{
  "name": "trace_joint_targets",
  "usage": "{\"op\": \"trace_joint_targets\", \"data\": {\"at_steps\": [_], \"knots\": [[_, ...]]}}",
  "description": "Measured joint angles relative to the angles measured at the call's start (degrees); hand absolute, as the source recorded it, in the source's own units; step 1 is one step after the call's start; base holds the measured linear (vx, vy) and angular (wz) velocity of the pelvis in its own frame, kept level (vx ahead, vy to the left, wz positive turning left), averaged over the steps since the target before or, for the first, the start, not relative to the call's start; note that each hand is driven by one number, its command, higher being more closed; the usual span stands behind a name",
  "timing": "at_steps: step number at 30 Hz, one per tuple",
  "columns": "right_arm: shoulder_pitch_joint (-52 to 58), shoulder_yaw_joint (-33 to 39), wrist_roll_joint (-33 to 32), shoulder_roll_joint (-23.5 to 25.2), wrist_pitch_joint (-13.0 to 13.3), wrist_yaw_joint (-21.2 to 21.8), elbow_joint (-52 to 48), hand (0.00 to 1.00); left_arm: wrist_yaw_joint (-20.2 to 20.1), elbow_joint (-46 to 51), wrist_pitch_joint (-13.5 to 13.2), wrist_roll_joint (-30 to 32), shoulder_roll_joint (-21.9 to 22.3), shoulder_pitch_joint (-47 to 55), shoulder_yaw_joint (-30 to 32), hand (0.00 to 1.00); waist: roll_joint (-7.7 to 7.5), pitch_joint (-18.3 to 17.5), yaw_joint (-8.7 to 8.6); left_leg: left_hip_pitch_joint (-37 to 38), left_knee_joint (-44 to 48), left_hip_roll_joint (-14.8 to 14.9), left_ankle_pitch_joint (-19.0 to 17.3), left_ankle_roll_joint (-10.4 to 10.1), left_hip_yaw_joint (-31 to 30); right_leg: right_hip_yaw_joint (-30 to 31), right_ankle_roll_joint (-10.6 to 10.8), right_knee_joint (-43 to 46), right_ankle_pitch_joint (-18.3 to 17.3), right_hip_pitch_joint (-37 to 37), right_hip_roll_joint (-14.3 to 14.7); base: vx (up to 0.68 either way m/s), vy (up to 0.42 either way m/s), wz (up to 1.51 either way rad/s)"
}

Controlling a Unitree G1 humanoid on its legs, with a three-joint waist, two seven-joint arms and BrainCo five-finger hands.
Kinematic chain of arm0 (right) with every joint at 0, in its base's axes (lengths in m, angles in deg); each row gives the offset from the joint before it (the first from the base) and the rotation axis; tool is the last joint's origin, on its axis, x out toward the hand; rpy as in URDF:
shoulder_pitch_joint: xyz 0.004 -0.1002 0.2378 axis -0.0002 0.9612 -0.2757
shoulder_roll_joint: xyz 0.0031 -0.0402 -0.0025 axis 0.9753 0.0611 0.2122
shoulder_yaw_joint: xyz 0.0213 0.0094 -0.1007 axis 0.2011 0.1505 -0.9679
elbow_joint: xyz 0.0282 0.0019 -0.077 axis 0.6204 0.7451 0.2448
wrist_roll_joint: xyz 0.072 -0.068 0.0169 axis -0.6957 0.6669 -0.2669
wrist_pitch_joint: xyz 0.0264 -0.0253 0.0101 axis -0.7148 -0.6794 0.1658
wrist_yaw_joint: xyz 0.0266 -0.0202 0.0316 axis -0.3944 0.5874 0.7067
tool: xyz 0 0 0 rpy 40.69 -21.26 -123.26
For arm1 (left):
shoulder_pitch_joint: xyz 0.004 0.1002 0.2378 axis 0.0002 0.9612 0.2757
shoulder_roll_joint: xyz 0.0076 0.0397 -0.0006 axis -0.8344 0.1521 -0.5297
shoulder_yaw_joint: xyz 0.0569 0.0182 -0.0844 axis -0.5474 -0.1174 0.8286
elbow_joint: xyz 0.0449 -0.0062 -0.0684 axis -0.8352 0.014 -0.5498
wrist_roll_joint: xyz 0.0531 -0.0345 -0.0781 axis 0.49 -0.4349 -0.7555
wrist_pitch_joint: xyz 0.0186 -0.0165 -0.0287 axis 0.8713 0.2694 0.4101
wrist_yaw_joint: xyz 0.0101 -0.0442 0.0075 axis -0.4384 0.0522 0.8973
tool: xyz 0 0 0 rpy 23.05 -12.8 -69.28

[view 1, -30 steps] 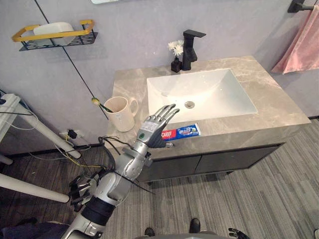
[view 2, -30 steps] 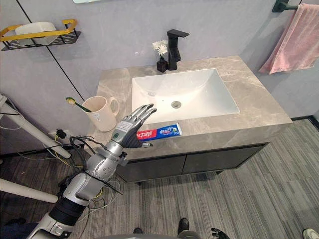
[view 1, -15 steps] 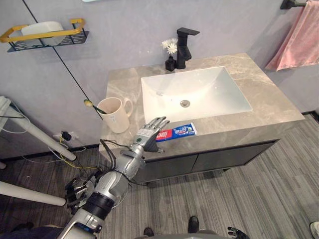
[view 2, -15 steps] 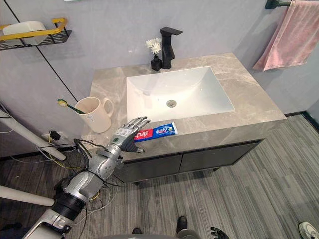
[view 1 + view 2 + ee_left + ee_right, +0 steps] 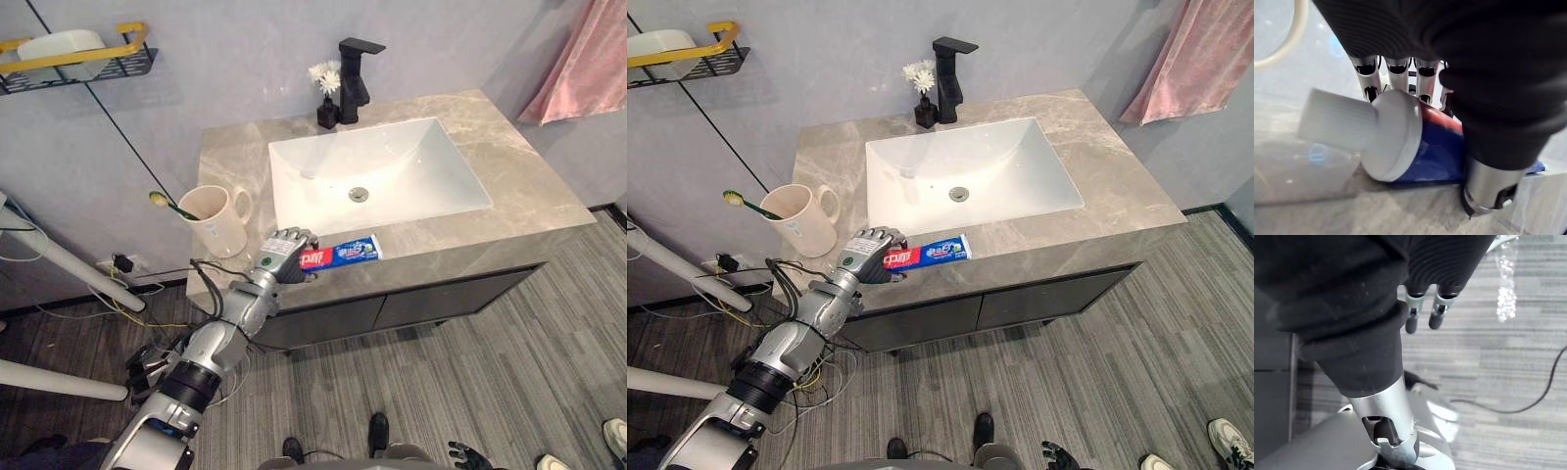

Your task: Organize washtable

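Nearest to the robot, low over the grey striped floor (image 5: 490,372), hangs the right hand (image 5: 1436,319); its fingers are loose and nearly straight, and they hold nothing. A person's light shoe (image 5: 1225,437) stands on this floor at the far right. A little further, at the front edge of the washtable (image 5: 529,186), the left hand (image 5: 281,257) lies on the toothpaste tube (image 5: 343,254). In the left wrist view the fingers (image 5: 1396,73) are bent over the top of the tube and the thumb presses on its other side, so the hand is closed around the tube at the end with the white cap (image 5: 1334,125). The tube lies flat on the stone top, along the front edge, between this edge and the white basin (image 5: 392,166); its red end is under the hand and its blue end points to the robot's right. On the left of the hand, near the left front corner of the top, stands a cream cup (image 5: 220,223) with its handle toward the basin, and a toothbrush (image 5: 171,205) leans out of it to the left. The basin has a round drain (image 5: 359,194) in the middle. Behind the basin, by the wall, stands a black faucet (image 5: 353,73), and just beside it on its left a small dark vase (image 5: 324,115) with white flowers (image 5: 321,73). On the wall at the far left hangs a yellow and black shelf (image 5: 98,61) with a white dish (image 5: 59,44) in it, and at the far right a pink towel (image 5: 583,59).
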Motion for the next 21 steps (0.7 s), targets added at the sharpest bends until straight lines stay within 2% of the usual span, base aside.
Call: {"op": "trace_joint_targets", "data": {"at_steps": [14, 21], "knots": [[0.1, -0.1, -0.8, 0.0, 1.5, -0.7, -0.6, 0.00, 3.4, -3.5, -2.0, -0.1, -1.8, -0.5, 2.3, 1.00, -0.02, 1.7, 0.10, -0.8, 0.1, 0.9, -0.1, -0.5, 0.9, 0.9, 0.2, 0.0, 0.0, -1.2, 0.1, -0.01, -0.001, -0.03], [0.1, -0.1, -0.7, 0.1, 2.0, -1.2, -0.6, 0.00, 3.3, 0.0, -1.1, -0.3, -1.7, 1.7, 2.3, 1.00, -0.02, 1.7, 0.03, -0.8, 0.1, 0.7, 0.0, -0.5, 0.8, 0.9, 0.2, 0.0, 0.0, -1.2, 0.1, 0.02, 0.002, 0.00]]}}
